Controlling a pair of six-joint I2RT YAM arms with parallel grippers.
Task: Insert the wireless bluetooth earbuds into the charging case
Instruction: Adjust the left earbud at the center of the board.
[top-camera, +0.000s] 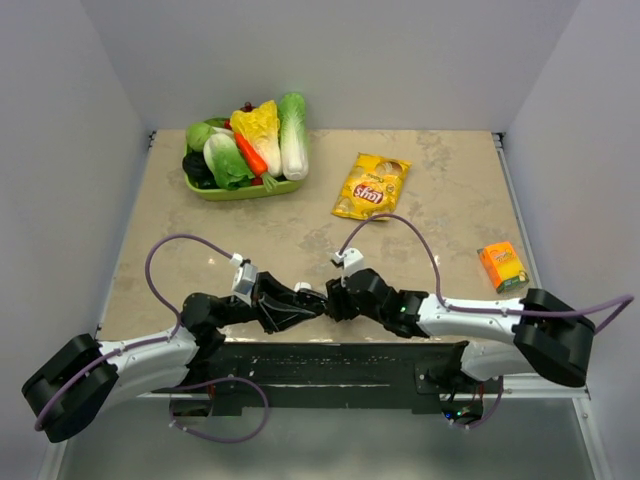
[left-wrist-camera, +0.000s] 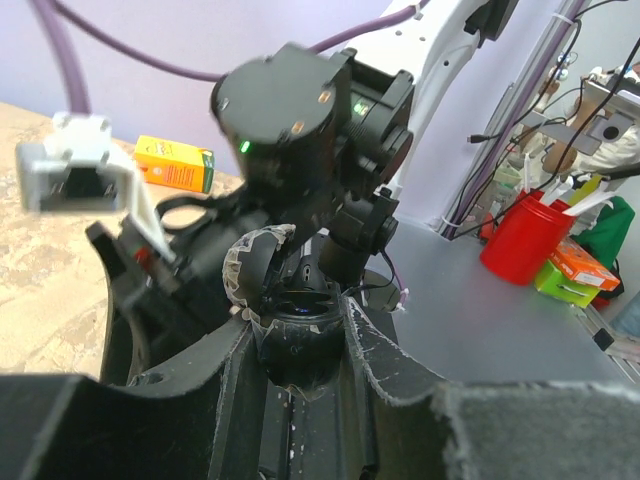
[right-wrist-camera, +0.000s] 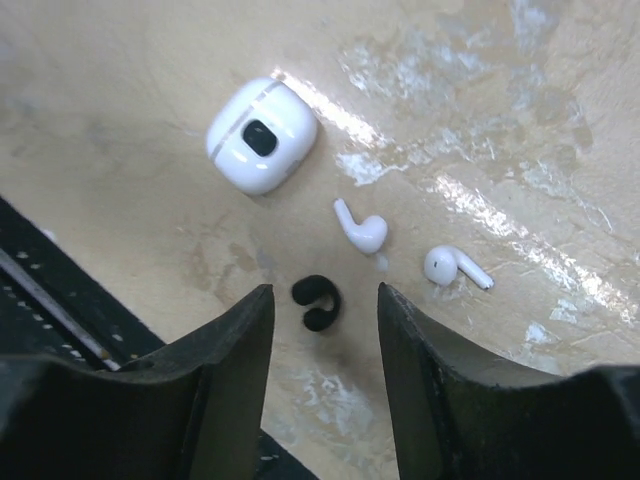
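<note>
Bright overhead light; glare streaks the tabletop (right-wrist-camera: 480, 190).

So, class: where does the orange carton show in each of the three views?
Top: carton at the right, near the table's right edge.
Left wrist: upper left, on the table where it meets the wall.
Right wrist: not in it.
Shared landmark: the beige marbled table, seen in all three.

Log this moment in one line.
left gripper: shut on dark case | right gripper: open over dark earbud | white earbuds: loose
</note>
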